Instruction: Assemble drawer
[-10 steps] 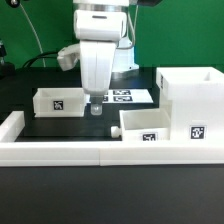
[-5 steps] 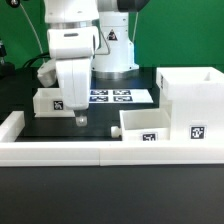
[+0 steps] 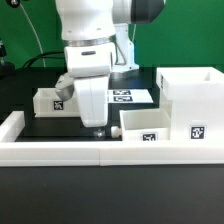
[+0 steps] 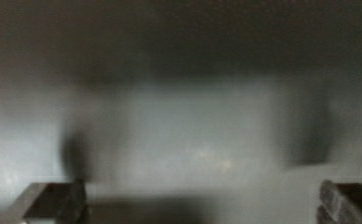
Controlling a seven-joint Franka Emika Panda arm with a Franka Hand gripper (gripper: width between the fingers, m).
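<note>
The drawer's tall white shell (image 3: 190,103) stands at the exterior view's right, with a tag on its front. One small open-top tray (image 3: 146,123) sits just left of the shell. The other tray (image 3: 47,100) sits at the left, partly hidden behind my arm. My gripper (image 3: 98,128) hangs low over the black table between the two trays, close to the right tray's left end and touching neither. The wrist view is badly blurred. It shows only my two fingertips (image 4: 46,200) far apart with nothing between them, so the gripper (image 4: 199,205) is open and empty.
The marker board (image 3: 124,96) lies flat behind my gripper. A low white wall (image 3: 60,150) borders the table's front and left side. A dark stand and cables are at the back left.
My gripper swung left toward the left tray, then came back right and down. It now hangs lower, near the right tray. The drawer parts have not moved.
</note>
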